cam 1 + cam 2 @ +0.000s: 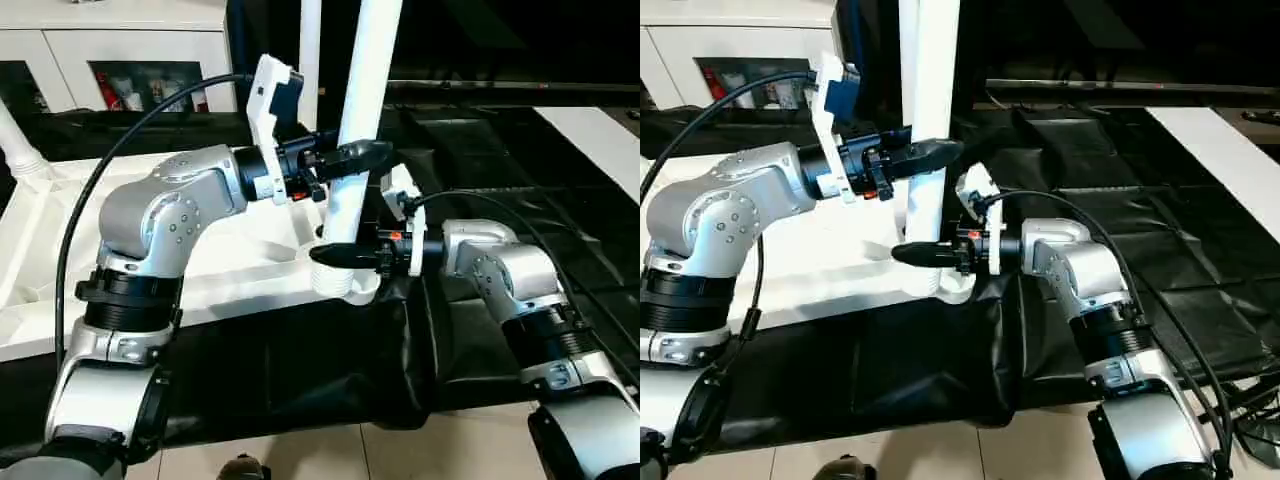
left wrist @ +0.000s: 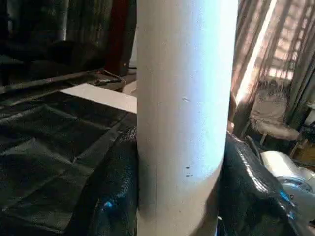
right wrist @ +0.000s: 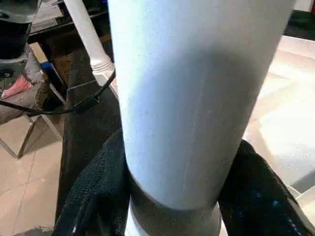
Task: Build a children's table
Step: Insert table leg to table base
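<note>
The white tabletop [image 1: 60, 230] lies underside up on the black-draped work table. A long white leg [image 1: 362, 90] stands upright in the round socket [image 1: 345, 288] at its near right corner. My left gripper [image 1: 354, 160] is shut on this leg about a third of the way up, reaching in from the left. My right gripper [image 1: 336, 252] is shut on the same leg just above the socket, coming from the right. Both wrist views show the leg [image 2: 184, 98] [image 3: 192, 88] between black fingers [image 2: 110, 196] [image 3: 93, 196] that press its two sides.
Another white leg [image 1: 310, 45] rises behind the held one, and a third [image 1: 18, 150] stands at the tabletop's far left corner. A white board [image 1: 600, 140] lies at the back right. Black cloth [image 1: 300, 370] hangs over the table's front edge above the tiled floor.
</note>
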